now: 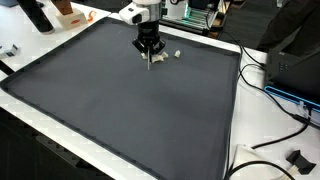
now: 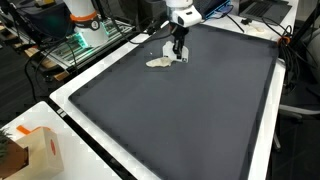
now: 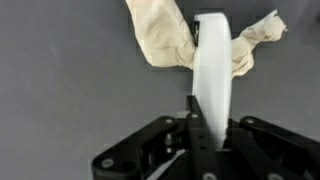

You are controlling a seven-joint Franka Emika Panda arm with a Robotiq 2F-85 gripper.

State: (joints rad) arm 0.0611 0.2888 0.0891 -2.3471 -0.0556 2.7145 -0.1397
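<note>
The dark mat (image 1: 130, 110) covers most of the white bench (image 1: 236, 110). In an exterior view, a cardboard box (image 2: 35, 150) stands off the mat's near-left corner. The crumpled cloth (image 2: 158, 62) lies on the mat close to its far edge. The pincer (image 2: 177, 50) hangs just beside it and points straight down at the mat. In an exterior view from another side, the pincer (image 1: 149, 50) is over the far part of the mat with the cloth (image 1: 175, 54) just beside it. Cables (image 1: 270, 95) run beyond the mat's right edge. In the wrist view, the cloth (image 3: 160, 40) spreads across the mat from upper left to upper right. The white piece (image 3: 213, 70) stands upright in front of the cloth. The pincer (image 3: 212, 128) is drawn narrow and clamps the lower end of that piece, with one finger on each flat side. The far end of the white piece overlaps the cloth; contact between them cannot be determined.
</note>
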